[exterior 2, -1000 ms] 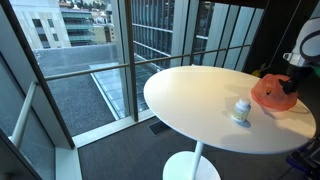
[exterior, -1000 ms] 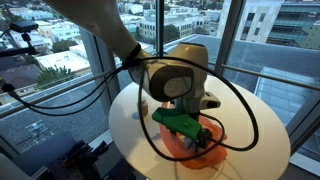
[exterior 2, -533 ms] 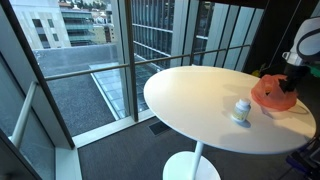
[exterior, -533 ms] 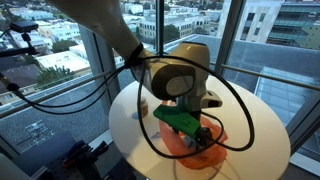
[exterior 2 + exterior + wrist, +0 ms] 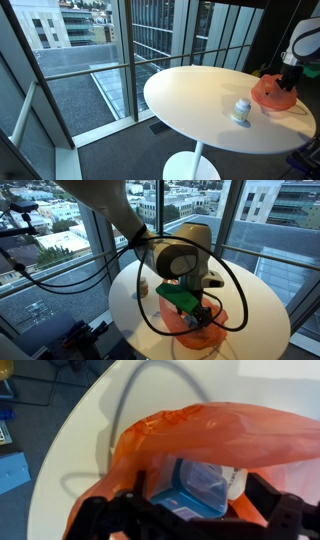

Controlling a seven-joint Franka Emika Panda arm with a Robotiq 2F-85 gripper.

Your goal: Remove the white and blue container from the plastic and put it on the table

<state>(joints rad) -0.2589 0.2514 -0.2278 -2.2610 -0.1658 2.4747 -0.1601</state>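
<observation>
An orange plastic bag lies on the round white table; it shows in both exterior views. Inside its open mouth, in the wrist view, lies a blue and white container with a clear lid. My gripper reaches down into the bag with one finger on each side of the container, jaws spread. In the exterior views the gripper sits over the bag and the container is mostly hidden.
A small white bottle stands on the table apart from the bag, also seen behind the arm. Black cables loop over the table. Glass walls surround the table.
The gripper has shifted very slightly over the bag; nothing else has moved.
</observation>
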